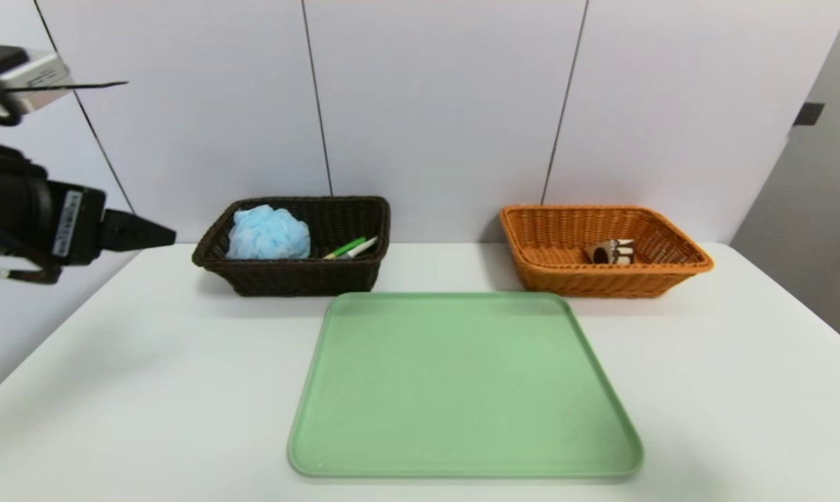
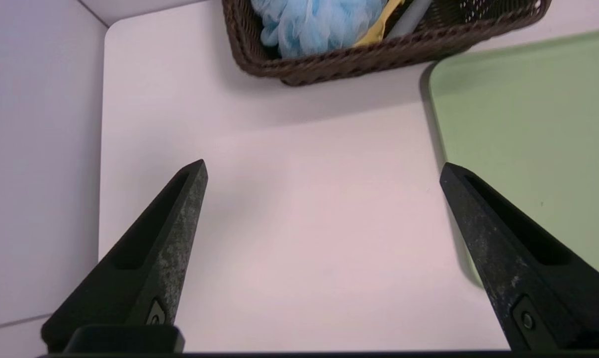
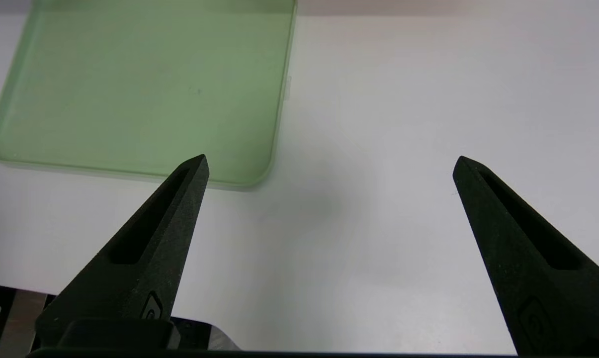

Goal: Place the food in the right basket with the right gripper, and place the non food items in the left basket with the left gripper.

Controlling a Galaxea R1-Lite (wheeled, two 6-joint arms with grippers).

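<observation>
Both claws are hanging wide open, gripping nothing: left gripper [image 2: 323, 169] over the table's [image 1: 148, 362] left edge, right gripper [image 3: 330, 163] over its near right edge.

white table [image 1: 148, 362] before pale panelled wall [image 1: 433, 104]

Lab or robot test cell, not a home. Plain white bench [image 1: 148, 390] pushed against bare pale wall panels [image 1: 433, 104] with dark vertical seams, no decor, no appliances. Staged setup: green tray [image 1: 461, 390] centred at the front, dark brown basket [image 1: 294, 275] and orange basket [image 1: 604, 279] lined up side by side behind it near the wall. Camera hardware and a labelled black robot arm [image 1: 36, 216] at the left edge of the head view. Grey wall section [image 1: 810, 174] to the right with a small dark fitting.
</observation>
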